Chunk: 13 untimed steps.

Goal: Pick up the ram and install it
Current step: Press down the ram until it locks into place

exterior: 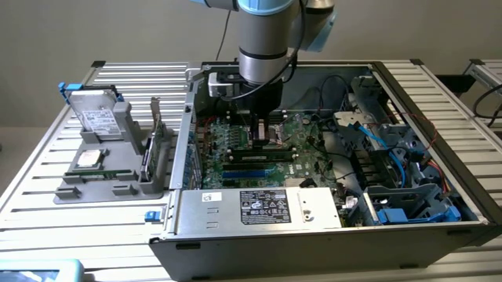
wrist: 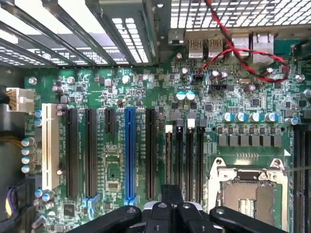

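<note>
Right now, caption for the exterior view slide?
Arm's gripper, shut, low inside the open PC case over the motherboard; a RAM stick sits in its slot.

Arm [exterior: 263,35] enters from top centre of exterior view, descends near vertical. Grey cylindrical wrist segment, pale blue joint cap at upper edge of frame. Black cable runs down alongside. Dark wrist section below cylinder, upper centre of frame. Gripper [exterior: 260,126] points straight down, centre of frame. In wrist view, gripper [wrist: 171,209] at bottom centre, black linkages spread to both sides, fingers [wrist: 171,194] pressed together, nothing between them.
</note>
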Motion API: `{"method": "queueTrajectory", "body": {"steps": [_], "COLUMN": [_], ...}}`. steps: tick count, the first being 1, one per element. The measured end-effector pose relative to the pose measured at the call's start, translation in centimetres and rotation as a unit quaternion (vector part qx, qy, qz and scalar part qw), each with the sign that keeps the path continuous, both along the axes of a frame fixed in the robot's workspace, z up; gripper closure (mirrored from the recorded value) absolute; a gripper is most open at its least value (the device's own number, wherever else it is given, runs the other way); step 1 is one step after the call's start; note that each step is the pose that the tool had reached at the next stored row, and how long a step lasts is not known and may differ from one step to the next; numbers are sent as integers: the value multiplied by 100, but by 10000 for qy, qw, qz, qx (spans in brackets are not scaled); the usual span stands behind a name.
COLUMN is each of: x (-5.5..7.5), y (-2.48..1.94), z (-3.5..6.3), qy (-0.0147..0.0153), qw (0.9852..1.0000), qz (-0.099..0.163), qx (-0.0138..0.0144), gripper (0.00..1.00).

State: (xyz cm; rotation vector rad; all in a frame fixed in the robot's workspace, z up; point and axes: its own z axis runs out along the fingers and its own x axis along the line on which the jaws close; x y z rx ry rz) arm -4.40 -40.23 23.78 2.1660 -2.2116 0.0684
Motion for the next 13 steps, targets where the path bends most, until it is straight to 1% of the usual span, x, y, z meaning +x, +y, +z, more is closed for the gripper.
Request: {"method": "queueTrajectory", "body": {"steps": [2,4,13], "x": [17,41,194], "y": [-1,-2,-9], "z": [66,96,106], "qy": [-1,0,0], "qw": [10000,10000,10000], "qz": [-1,-1,-1], "qx": [-5,-10,-14], "gripper": [89,89,89]}}
